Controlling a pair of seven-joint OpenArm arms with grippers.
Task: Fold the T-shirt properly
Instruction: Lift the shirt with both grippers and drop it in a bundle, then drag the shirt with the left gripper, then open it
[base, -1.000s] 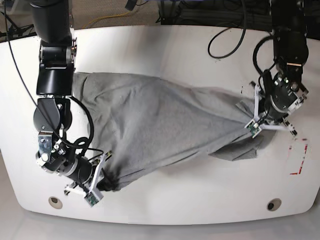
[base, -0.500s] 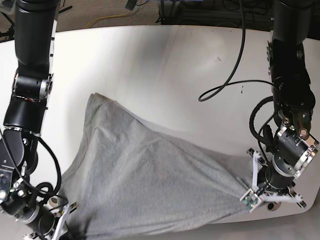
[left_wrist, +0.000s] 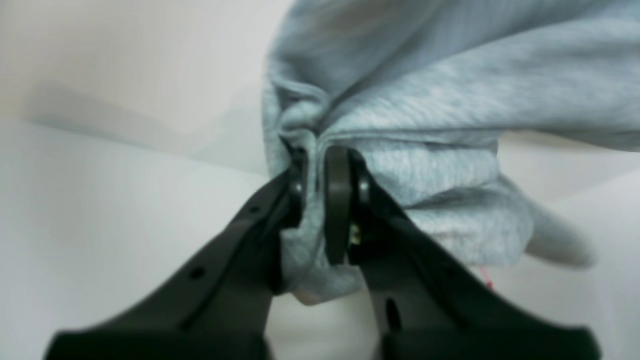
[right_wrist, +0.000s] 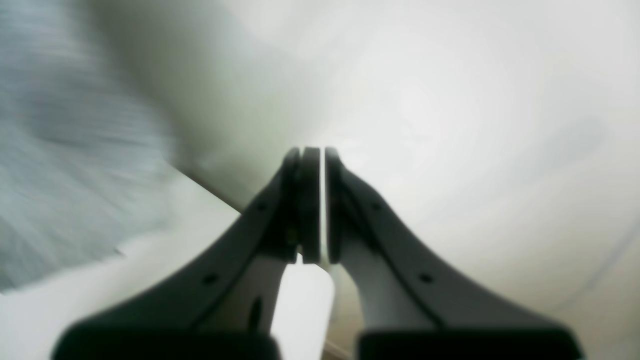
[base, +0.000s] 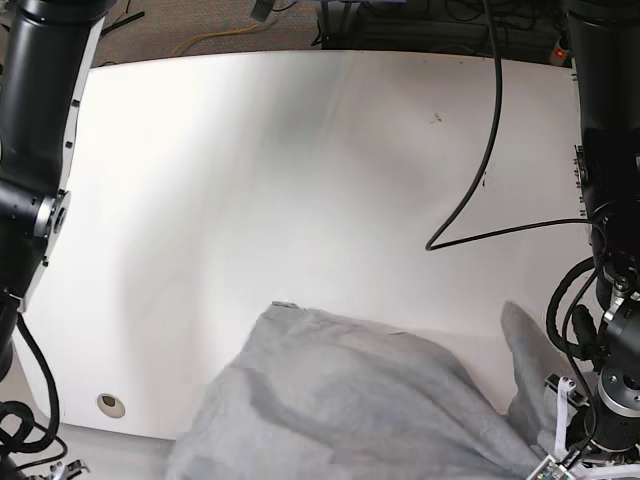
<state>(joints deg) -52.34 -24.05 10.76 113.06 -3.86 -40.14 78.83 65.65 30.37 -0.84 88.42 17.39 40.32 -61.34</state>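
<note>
so the T-shirt (base: 340, 400) is lifted up over the table now, left hand (left_wrist: 320, 200) clamping fabric, right hand (right_wrist: 314, 205) clenched on nothing, so nothing's being folded yet

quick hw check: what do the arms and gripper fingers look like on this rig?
Both arms are bulky glossy black segments with loose black cables. The left gripper has matte black curved fingers with small round holes and flat pads; the right gripper looks the same. White printed brackets carrying small green circuit boards sit at the left wrist.
</note>
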